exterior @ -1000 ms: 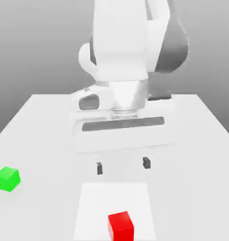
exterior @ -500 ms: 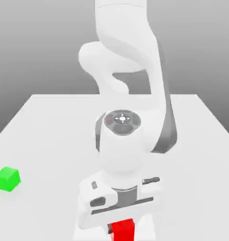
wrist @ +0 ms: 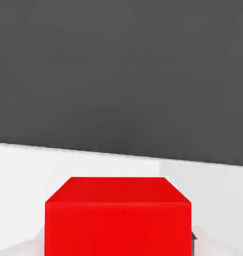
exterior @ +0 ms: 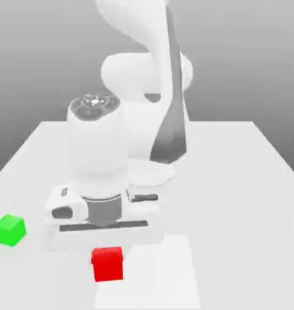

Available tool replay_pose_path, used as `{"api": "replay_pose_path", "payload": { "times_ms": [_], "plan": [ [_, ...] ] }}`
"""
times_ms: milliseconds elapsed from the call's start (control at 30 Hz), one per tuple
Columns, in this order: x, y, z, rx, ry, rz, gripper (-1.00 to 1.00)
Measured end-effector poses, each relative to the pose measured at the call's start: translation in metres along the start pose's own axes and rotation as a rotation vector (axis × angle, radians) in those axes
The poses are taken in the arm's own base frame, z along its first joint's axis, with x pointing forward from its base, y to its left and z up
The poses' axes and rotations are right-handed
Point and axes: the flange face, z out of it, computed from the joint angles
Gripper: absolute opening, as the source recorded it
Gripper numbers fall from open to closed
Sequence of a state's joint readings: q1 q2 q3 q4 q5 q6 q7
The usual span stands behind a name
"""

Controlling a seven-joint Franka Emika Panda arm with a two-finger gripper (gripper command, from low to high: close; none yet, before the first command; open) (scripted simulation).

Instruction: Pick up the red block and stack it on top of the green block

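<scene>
I read the red block (exterior: 107,264) as gripped in my hand (exterior: 107,242), lifted off the worktop (exterior: 234,181). Green block (exterior: 9,230) sits well apart, the exterior view's left. Carry and stacking remain.

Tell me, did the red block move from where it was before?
Yes. The red block has shifted toward the exterior view's left, closer to the green block, which stayed put. It now sits under the hand.
</scene>
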State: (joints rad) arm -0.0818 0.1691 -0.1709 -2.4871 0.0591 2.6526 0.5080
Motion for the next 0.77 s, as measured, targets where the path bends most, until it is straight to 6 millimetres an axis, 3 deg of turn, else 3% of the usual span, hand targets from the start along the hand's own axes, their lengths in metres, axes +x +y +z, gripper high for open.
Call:
{"api": "replay_pose_path", "payload": {
  "times_ms": [233,467,533,667,700,767],
  "plan": [
    [0.039,0.118,-0.011,0.0,0.0,0.284,-1.0],
    [0.045,0.25,-0.021,0.001,-0.001,0.591,-1.0],
    [0.043,0.263,-0.013,0.002,-0.001,0.625,-1.0],
    [0.043,0.265,0.032,0.002,-0.001,0.63,-1.0],
    [0.042,0.265,0.039,0.001,-0.001,0.63,1.0],
    [0.042,0.265,0.039,0.001,-0.001,0.63,1.0]
  ]
}}
